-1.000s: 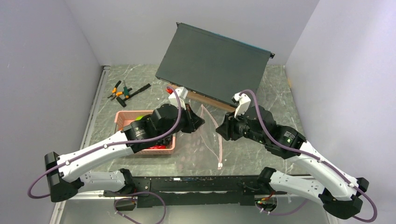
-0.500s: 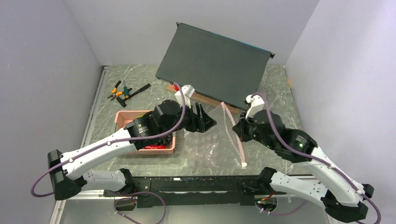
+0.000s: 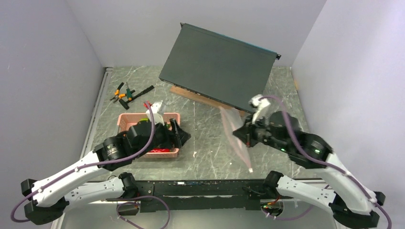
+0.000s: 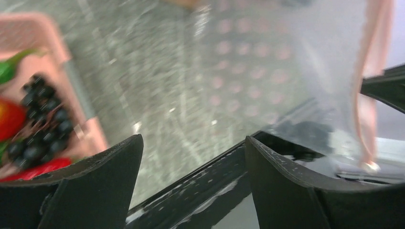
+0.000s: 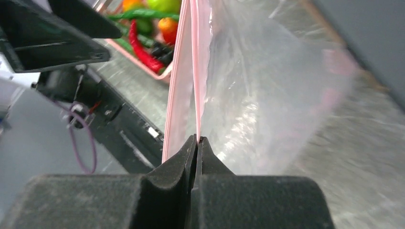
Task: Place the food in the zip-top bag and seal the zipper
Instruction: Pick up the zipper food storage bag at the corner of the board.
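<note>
The zip-top bag [image 3: 230, 125] hangs clear and crinkly from my right gripper [image 3: 237, 133], off the table at the centre right. In the right wrist view that gripper [image 5: 197, 139] is shut on one lip of the pink zipper [image 5: 196, 71]; the other lip hangs apart from it to the left. My left gripper [image 3: 184, 136] stands open beside the pink basket's [image 3: 125, 119] right end with nothing between its fingers [image 4: 95, 181]. The food lies in the basket: a red piece [image 4: 9, 117], black grapes [image 4: 43, 129], a green pepper [image 5: 143, 13] and an apple [image 5: 165, 5].
A dark flat panel [image 3: 219, 64] leans at the back over a wooden strip. Orange-handled pliers [image 3: 122, 93] lie at the back left. A black rail [image 3: 200, 187] runs along the near table edge. Grey walls close in both sides.
My left gripper opened, let go of the bag and drew back left to the basket. My right gripper shut on the zipper and carried the bag to the right.
</note>
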